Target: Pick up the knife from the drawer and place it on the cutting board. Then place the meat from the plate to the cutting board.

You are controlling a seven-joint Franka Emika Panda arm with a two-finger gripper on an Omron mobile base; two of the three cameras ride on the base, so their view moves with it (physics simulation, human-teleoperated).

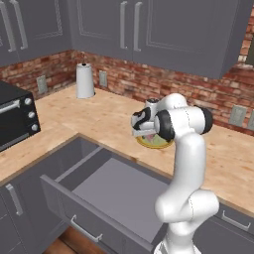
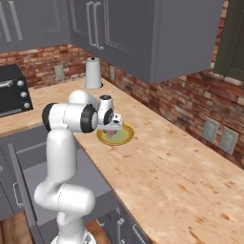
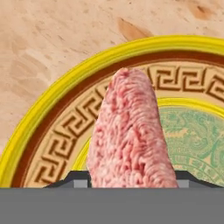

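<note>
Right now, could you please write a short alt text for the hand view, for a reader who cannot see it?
A pink slab of raw meat lies on a round plate with a yellow rim, a brown key-pattern band and a pale green centre. The gripper's two dark finger tips flank the meat's near end. Light wooden counter lies beyond the plate.

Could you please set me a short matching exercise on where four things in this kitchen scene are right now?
Things:
1. meat
2. drawer
3. paper towel roll
4. toaster oven

Places or states:
A. upright by the brick wall
B. pulled open, floor bare
C. on the plate, between the fingertips
D. on the counter's left end

Pairs: 1-C, 2-B, 3-A, 4-D
</note>
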